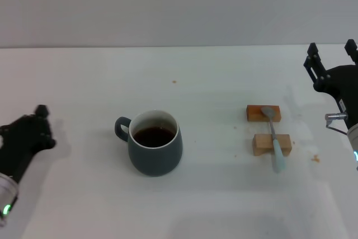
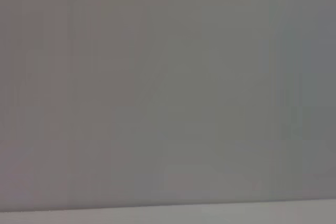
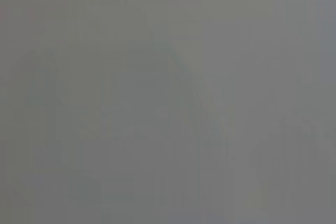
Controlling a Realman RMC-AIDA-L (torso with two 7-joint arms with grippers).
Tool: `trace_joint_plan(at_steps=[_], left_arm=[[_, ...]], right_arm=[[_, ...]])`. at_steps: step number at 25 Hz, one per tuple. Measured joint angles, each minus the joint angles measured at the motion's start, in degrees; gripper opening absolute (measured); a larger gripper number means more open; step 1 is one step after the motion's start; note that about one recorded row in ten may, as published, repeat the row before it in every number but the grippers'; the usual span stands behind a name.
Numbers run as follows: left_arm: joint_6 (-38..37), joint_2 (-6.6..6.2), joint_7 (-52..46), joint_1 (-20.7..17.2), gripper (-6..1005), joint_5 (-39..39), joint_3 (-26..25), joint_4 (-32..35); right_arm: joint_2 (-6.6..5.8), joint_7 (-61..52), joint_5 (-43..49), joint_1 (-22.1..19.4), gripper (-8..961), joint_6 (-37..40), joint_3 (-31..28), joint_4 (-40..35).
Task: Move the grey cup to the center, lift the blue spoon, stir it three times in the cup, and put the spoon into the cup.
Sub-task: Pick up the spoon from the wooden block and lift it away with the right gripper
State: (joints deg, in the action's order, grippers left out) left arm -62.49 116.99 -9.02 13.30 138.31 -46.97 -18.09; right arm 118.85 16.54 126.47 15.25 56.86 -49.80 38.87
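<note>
White tabletop (image 1: 84,82), grey wall. Rounded slate-grey ceramic cup (image 1: 155,145), dark liquid, left of centre. Slim blue-handled metal spoon (image 1: 274,138) bridging two wooden blocks (image 1: 272,144). Right gripper (image 1: 331,55) open, empty; left gripper (image 1: 39,121) empty, shut. Risk: jolting spills liquid.

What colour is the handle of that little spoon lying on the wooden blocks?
Pale light blue, seen best in the head view; the blue spoon has a grey metal bowl.

Right wrist view shows only featureless grey, left wrist view grey wall above a strip of tabletop; left gripper (image 1: 40,117) fingers indistinct.
</note>
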Motion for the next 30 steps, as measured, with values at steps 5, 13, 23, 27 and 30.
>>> trace_joint_plan(at_steps=[5,13,23,27,30], left_arm=[[-0.17,-0.68,-0.03,-1.53,3,0.02,-5.31,0.18],[-0.81,-1.95,-0.03,-4.00,3,0.04,-12.60,-0.21],[-0.88,-1.81,0.45,-4.13,3,-0.02,-13.78,0.13],[-0.88,-1.82,0.49,-3.98,3,0.01,-13.81,0.19],[-0.88,-1.82,0.49,-3.81,3,0.05,-13.84,0.18]], right_arm=[[0.09,0.00,0.00,-0.04,735,-0.93,0.10,0.70],[0.28,0.00,-0.33,-0.06,735,-1.19,1.49,1.42],[0.33,0.01,-0.43,-0.05,735,-2.11,2.27,2.22],[0.33,0.00,-0.53,-1.15,735,-2.27,2.27,3.93],[0.33,0.00,-0.75,-2.49,735,-2.33,2.26,5.62]])
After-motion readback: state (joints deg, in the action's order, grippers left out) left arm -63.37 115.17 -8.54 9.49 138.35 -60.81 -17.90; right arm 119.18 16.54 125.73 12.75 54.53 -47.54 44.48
